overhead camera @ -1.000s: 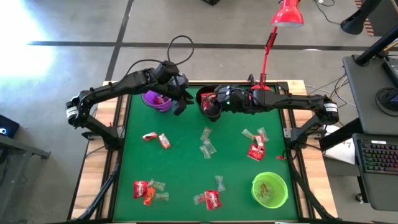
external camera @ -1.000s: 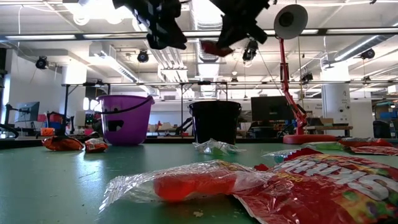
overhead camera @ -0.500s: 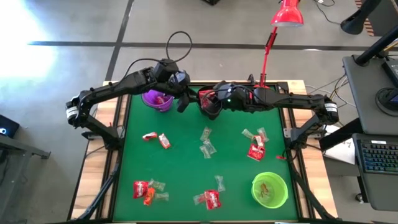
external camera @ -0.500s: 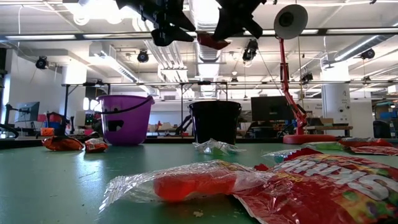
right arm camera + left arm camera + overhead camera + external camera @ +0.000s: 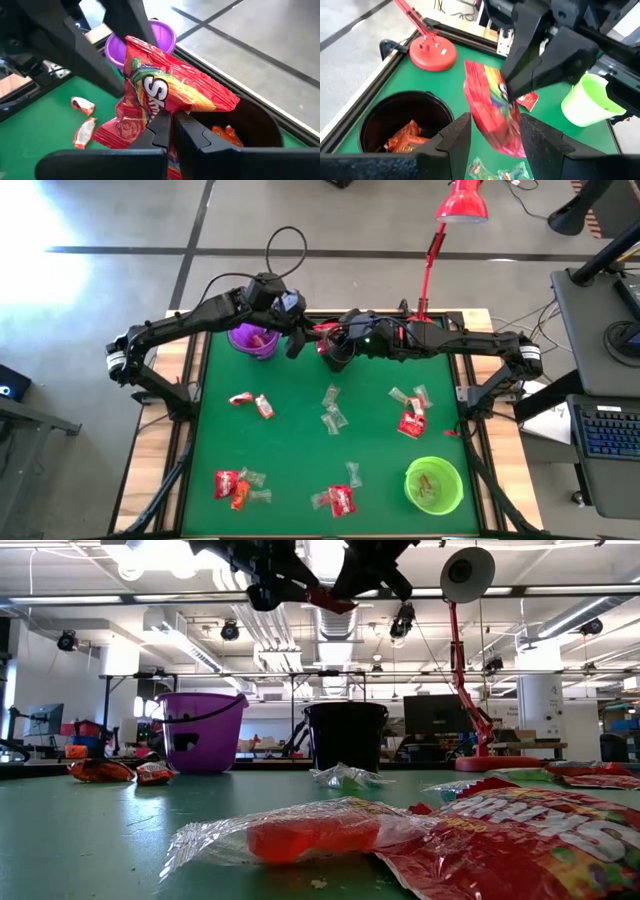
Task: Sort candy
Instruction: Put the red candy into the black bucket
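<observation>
A red candy packet (image 5: pixel 321 332) hangs high over the table's far middle, with my right gripper (image 5: pixel 329 338) shut on it. My left gripper (image 5: pixel 297 340) is open, its fingers (image 5: pixel 456 134) standing on either side of the packet's free end (image 5: pixel 496 125). A black cup (image 5: pixel 338 354) with orange sweets stands below them, and a purple cup (image 5: pixel 252 340) to its left. Loose candy (image 5: pixel 332 410) lies scattered over the green mat. In the low view both grippers show at the top, with the packet (image 5: pixel 330 602) between them. My right gripper pinches one crumpled end of the red packet (image 5: pixel 161 109) between its two fingers, coming from the table's right and slanting down. The packet sticks out ahead of the fingers, lifted clear above the black cup's rim. My left gripper surrounds the packet's other end; I cannot tell whether it touches.
A green cup (image 5: pixel 434 485) stands at the near right corner. A red desk lamp (image 5: pixel 462 202) rises from its base (image 5: pixel 432 51) at the far edge. Candy clusters lie at the left (image 5: pixel 252 402), right (image 5: pixel 412 412) and near side (image 5: pixel 238 486). A raised frame (image 5: pixel 190 395) bounds the mat.
My right gripper has tipped upward and carried the red packet higher and toward the table's left, away from the black cup's mouth. My left gripper has tipped up as well, and the packet's free end now lies between its fingers.
</observation>
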Tool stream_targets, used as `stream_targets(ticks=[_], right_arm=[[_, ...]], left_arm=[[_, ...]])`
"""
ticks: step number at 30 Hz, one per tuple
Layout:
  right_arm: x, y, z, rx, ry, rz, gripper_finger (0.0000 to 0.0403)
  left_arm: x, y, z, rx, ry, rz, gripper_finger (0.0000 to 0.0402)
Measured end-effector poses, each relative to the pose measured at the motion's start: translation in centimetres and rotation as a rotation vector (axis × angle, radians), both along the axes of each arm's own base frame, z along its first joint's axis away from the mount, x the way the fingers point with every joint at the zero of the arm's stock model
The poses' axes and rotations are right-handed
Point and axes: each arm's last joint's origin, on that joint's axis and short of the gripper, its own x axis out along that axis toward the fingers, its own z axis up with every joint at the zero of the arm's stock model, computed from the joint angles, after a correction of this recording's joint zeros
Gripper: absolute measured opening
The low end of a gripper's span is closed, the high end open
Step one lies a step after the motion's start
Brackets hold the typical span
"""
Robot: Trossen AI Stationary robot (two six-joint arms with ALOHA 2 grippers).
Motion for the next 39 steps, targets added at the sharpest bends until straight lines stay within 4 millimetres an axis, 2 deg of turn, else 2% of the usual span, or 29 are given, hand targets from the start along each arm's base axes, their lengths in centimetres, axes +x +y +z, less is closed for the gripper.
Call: stream_targets(ticks=[9, 13, 20, 28, 32, 36, 39], right_arm=[[0.5, -0.04, 0.41, -0.021, -0.057, 0.022, 0.0008], [0.51, -0.02, 0.42, -0.023, -0.056, 0.03, 0.0008], [0.54, 0.03, 0.42, -0.017, -0.057, 0.049, 0.0009], [0.55, 0.01, 0.45, -0.026, -0.056, 0.046, 0.0012], [0.54, -0.01, 0.45, -0.031, -0.053, 0.051, 0.0037], [0.54, -0.01, 0.45, -0.033, -0.052, 0.052, 0.0081], [0.53, -0.04, 0.47, -0.055, -0.043, 0.049, 0.0114]], left_arm=[[0.11, 0.05, 0.21, 0.047, -0.022, -0.017, 0.0141], [0.11, 0.06, 0.21, 0.081, -0.021, -0.034, 0.0108], [0.09, 0.05, 0.18, 0.125, -0.017, -0.059, 0.0016], [0.1, 0.05, 0.2, 0.144, -0.019, -0.068, 0.001], [0.1, 0.08, 0.19, 0.149, -0.016, -0.061, 0.0007], [0.06, 0.09, 0.12, 0.16, -0.006, -0.061, 0.0006], [-0.2, 0.21, -0.33, 0.21, 0.067, -0.009, 0.0006]])
